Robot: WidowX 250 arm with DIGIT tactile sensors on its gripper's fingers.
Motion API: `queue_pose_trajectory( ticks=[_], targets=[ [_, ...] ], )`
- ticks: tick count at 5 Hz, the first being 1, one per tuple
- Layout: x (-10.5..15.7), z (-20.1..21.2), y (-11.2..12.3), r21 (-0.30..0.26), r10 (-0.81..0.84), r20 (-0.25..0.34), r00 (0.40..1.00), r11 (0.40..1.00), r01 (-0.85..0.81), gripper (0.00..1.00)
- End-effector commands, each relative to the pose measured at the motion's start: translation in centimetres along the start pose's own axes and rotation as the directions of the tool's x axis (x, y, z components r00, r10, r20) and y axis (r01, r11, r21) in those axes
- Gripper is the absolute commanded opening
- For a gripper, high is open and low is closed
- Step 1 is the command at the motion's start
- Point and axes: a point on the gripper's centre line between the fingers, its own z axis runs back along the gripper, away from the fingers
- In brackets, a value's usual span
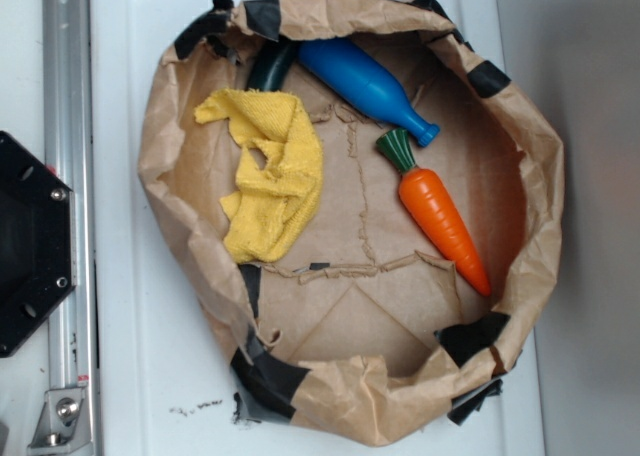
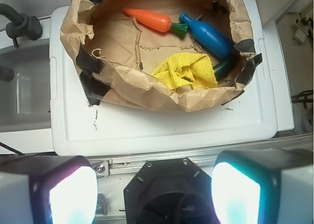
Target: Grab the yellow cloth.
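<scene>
The yellow cloth lies crumpled inside a brown paper nest, at its left side; a small hole shows near its middle. In the wrist view the cloth lies behind the nest's near wall. My gripper is open and empty, its two glowing pads wide apart at the bottom of the wrist view, high above the robot's black base and well short of the nest. The gripper does not show in the exterior view.
The paper nest with black tape patches sits on a white lid. Inside lie an orange toy carrot, a blue bottle and a dark green object. The black robot base and a metal rail stand left.
</scene>
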Motion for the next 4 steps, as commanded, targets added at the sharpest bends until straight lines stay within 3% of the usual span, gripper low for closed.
queue_pose_trajectory(
  ticks=[1,2,3,4],
  targets=[
    [0.0,0.0,0.0,0.000,0.000,0.000,1.000,1.000,0.000,1.00],
    [4.3,-2.4,1.7,-0.016,0.206,0.106,0.973,0.979,-0.205,1.00],
    [7.7,-5.8,2.9,-0.049,0.354,0.123,0.927,0.935,-0.350,1.00],
    [9.5,-10.6,3.8,-0.035,0.383,0.094,0.919,0.924,-0.382,1.00]
  ],
)
